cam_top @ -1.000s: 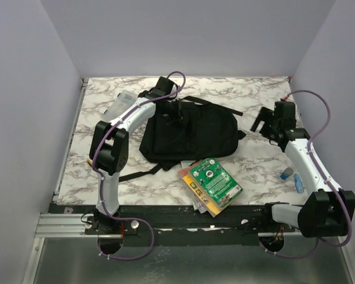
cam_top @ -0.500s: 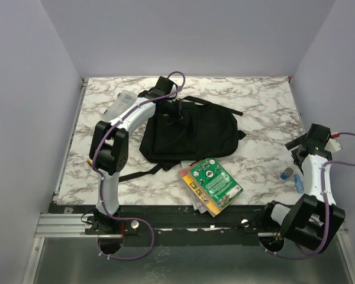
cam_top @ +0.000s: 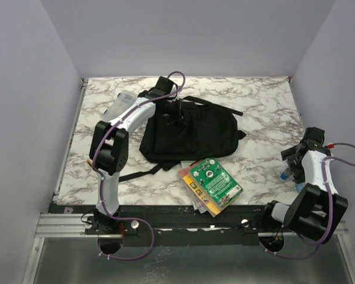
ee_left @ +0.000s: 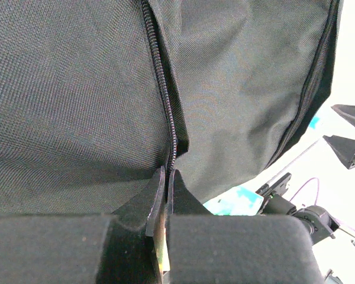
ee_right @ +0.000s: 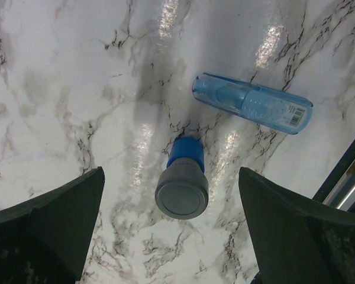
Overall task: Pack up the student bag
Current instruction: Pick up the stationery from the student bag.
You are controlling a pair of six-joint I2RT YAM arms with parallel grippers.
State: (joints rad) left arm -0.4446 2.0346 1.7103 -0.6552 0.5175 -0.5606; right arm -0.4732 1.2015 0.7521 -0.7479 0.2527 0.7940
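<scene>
Your left gripper [ee_left: 165, 176] has its jaws pressed tight together. The tips sit right at the lower end of a zipper line [ee_left: 163, 89] that runs down the black fabric of the student bag [cam_top: 192, 135]. From the wrist view you cannot tell whether a pull tab is pinched between them. From above, that gripper rests on the far part of the bag. The bag lies flat near the middle of the marble table [cam_top: 254, 100], with one strap trailing toward the far right and another toward the near left. Just beside the bag's near edge lies a stack of booklets [cam_top: 213, 182] with a green cover on top. A pale clear case [cam_top: 120, 102] sits at the far left, behind your left arm. Your right gripper [ee_right: 170, 173] is out at the table's right side, well apart from the bag, pointing down with its fingers [ee_right: 53, 225] spread wide and nothing held. Below the gap between them is a small blue cylinder with a grey cap [ee_right: 181, 183]. A translucent blue tube [ee_right: 252, 103] lies on its side just beyond the cylinder.
</scene>
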